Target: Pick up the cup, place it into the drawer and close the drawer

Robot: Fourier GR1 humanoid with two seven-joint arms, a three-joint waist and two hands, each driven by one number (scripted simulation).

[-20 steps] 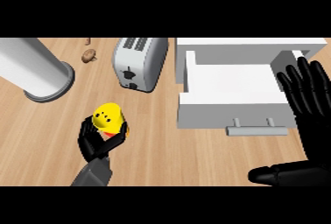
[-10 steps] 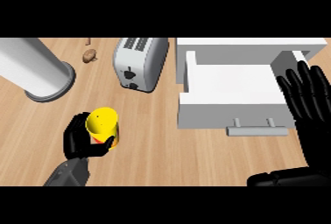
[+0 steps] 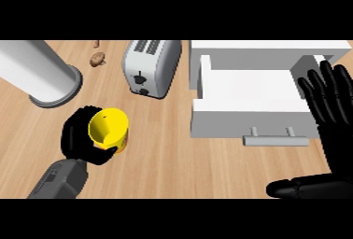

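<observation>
Your left hand (image 3: 82, 135) is curled round the yellow cup (image 3: 110, 129). It looks light, hard and smooth, so hold its sides. Your right hand (image 3: 338, 116) rests open by the drawer (image 3: 251, 100).

The counter (image 3: 200, 168) held one yellow cup (image 3: 110, 129), one silver toaster (image 3: 152, 66) with two slots, one large grey cylinder (image 3: 41, 73), and one open white drawer (image 3: 250, 100) with a single handle (image 3: 275, 138). Two small brown bits (image 3: 98, 58) lay near the far edge. Two black hands showed: the left hand (image 3: 81, 137) and the right hand (image 3: 334, 105).
</observation>
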